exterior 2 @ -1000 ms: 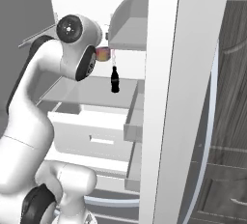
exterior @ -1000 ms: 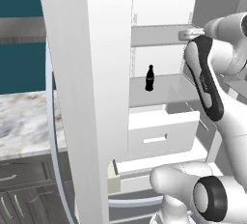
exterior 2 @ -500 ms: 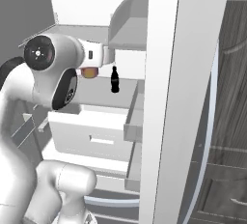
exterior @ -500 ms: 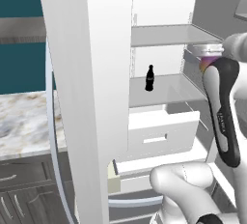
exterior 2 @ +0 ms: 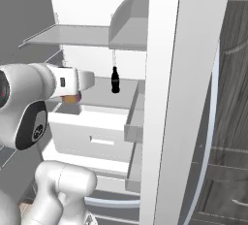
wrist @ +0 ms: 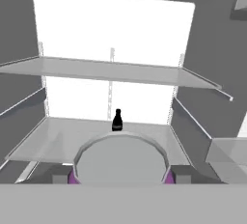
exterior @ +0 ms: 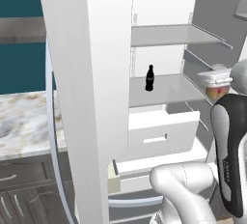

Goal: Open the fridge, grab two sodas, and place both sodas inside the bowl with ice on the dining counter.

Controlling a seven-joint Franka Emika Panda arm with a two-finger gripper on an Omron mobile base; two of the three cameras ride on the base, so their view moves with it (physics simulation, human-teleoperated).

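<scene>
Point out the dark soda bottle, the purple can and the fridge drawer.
dark soda bottle [exterior: 150, 78], left base view, on its body.
purple can [wrist: 121, 162], hand view, on its grey top between the finger tips.
fridge drawer [exterior 2: 92, 135], right base view, on its white front.

Purple can [wrist: 120, 158] gripped; dark soda [exterior: 150, 78] upright on fridge shelf [exterior: 166, 90].

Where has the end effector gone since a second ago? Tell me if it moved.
Yes. In the left base view the end effector, holding the purple can, has pulled back out from the dark bottle.
</scene>
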